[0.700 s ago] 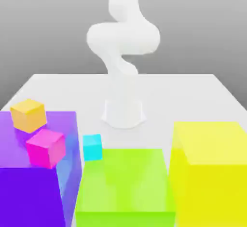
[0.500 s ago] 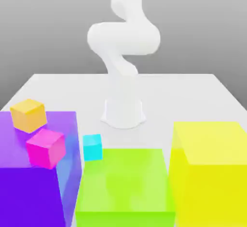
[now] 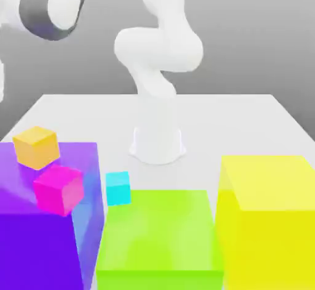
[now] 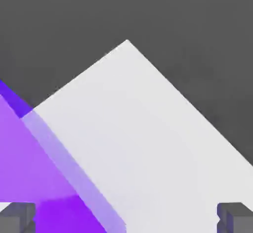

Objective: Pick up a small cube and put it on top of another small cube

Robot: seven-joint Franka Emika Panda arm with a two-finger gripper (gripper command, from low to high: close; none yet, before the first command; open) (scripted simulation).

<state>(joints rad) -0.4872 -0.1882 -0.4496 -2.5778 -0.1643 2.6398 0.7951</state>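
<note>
Claw (image 4: 126,218)'s wide open, nothing in it. From here, a low swing over the big glossy purple block (image 3: 37,252) could knock the small plain magenta cube (image 3: 56,190) askew.

I can read no text, label, brand, number or sign anywhere around my hand.
</note>
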